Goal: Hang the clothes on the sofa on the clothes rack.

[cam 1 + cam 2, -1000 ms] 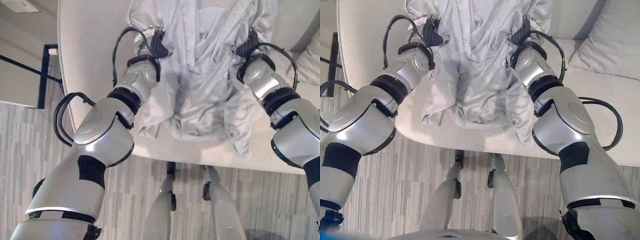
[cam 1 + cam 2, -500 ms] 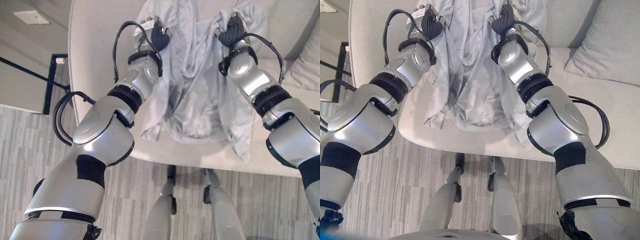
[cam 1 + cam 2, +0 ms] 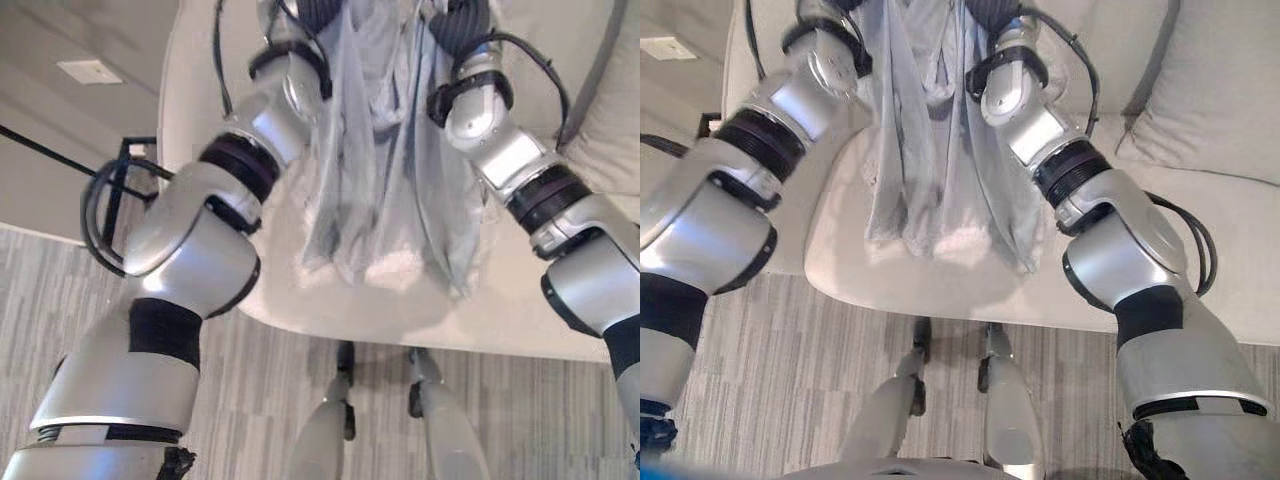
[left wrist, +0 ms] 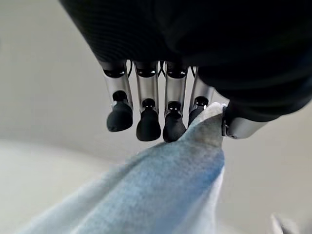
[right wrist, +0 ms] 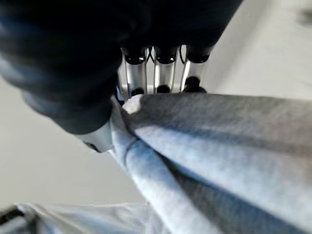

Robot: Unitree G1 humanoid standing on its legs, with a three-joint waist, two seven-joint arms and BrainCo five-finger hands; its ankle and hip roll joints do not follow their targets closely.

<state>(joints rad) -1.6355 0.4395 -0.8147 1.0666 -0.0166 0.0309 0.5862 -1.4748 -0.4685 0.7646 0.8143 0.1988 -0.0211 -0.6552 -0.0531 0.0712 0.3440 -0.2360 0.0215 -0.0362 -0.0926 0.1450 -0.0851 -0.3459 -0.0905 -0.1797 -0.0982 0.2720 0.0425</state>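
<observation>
Garment (image 3: 385, 140), pale grey, hung in long folds between both raised arms, lower hem still on the sofa (image 3: 500, 310) seat near its front edge. Left hand (image 4: 165, 114) pinched one upper corner of the cloth between curled fingers and thumb. Right hand (image 5: 146, 78) closed on a bunched fold at the other upper side, cloth drawn taut from the fingers. Cushion (image 3: 1230, 90) lay on the sofa, right of the right arm.

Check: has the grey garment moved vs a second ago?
Yes. The grey garment's upper part has been lifted off the sofa seat; both hands raised it and drew closer, so it now hangs narrow, hem near the front edge.
</observation>
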